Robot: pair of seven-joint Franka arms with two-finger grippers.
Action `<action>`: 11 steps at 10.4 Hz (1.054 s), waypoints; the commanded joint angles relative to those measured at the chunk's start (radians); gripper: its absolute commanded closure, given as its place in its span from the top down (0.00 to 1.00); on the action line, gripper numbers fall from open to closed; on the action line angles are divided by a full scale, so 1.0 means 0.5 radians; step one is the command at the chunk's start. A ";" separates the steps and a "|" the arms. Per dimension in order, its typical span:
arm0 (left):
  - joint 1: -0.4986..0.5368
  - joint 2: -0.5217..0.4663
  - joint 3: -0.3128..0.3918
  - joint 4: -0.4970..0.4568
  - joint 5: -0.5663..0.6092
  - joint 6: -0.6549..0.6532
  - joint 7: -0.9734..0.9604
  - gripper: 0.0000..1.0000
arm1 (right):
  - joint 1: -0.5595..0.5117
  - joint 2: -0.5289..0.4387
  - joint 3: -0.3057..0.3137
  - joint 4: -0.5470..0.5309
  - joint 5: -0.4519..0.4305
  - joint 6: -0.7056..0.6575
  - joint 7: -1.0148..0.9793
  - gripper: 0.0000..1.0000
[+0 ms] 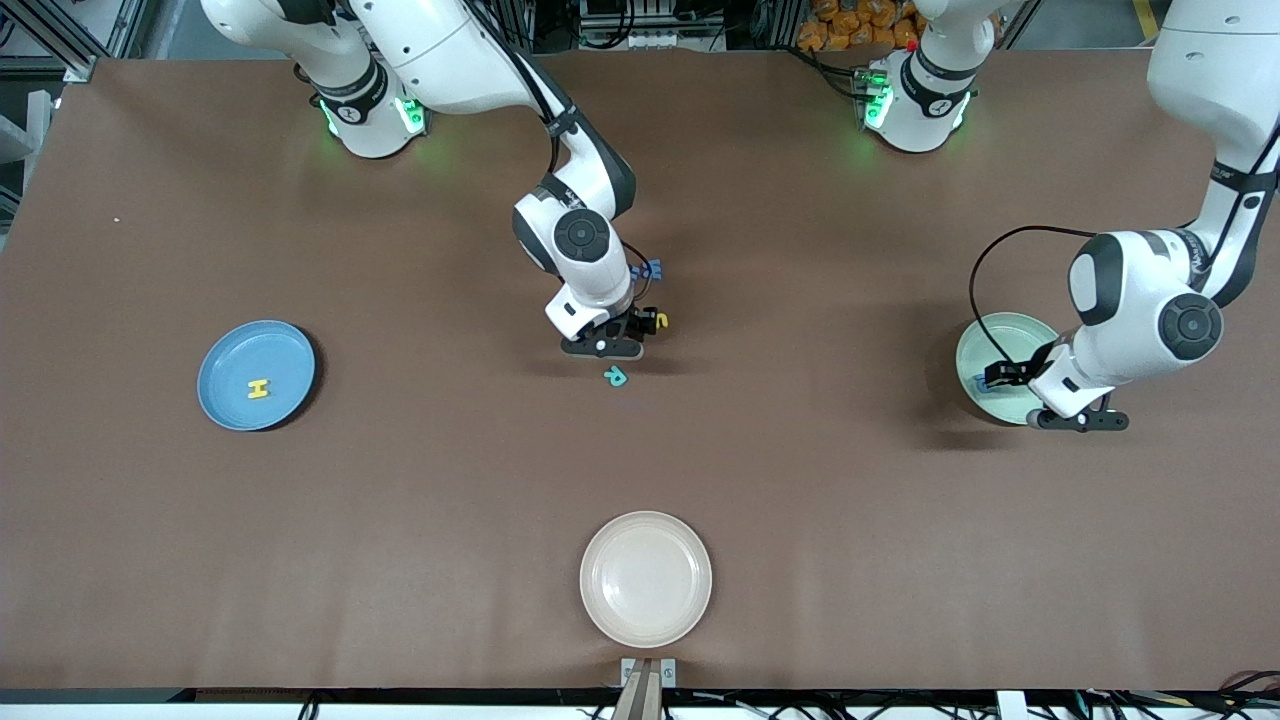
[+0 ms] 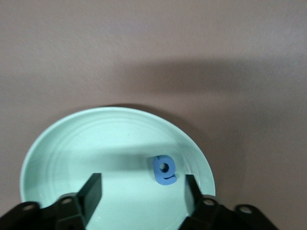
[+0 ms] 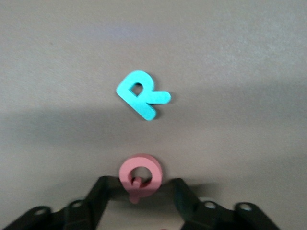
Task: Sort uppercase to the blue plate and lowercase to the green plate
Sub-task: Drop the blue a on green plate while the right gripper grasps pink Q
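Observation:
My right gripper (image 1: 605, 347) is low over the middle of the table. In the right wrist view its fingers (image 3: 103, 189) straddle the pink Q (image 3: 140, 175), close on both sides, with a thin gap at one side. The teal R (image 1: 615, 376) lies flat just nearer the front camera. A small yellow letter (image 1: 661, 320) and blue letters (image 1: 650, 268) lie beside that wrist, partly hidden. My left gripper (image 2: 141, 190) hangs open over the green plate (image 2: 72, 143). A blue a (image 2: 164, 170) lies in that plate, free between the fingers. The yellow H (image 1: 259, 389) rests in the blue plate (image 1: 225, 352).
A cream-white plate (image 1: 646, 578) sits near the table's front edge, in the middle. The blue plate is toward the right arm's end, and the green plate (image 1: 985, 340) toward the left arm's end. Brown tabletop lies between them.

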 commanded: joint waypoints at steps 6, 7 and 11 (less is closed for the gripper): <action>-0.007 -0.240 -0.262 0.670 -0.009 -0.834 0.017 1.00 | -0.018 0.039 0.011 0.053 -0.044 -0.010 0.040 0.30; -0.014 -0.243 -0.314 0.744 -0.003 -0.898 0.014 1.00 | -0.018 0.039 0.011 0.059 -0.044 -0.014 0.040 0.28; -0.109 -0.261 -0.366 1.014 -0.025 -1.192 -0.108 1.00 | -0.030 0.033 0.005 0.093 -0.038 -0.035 0.034 0.25</action>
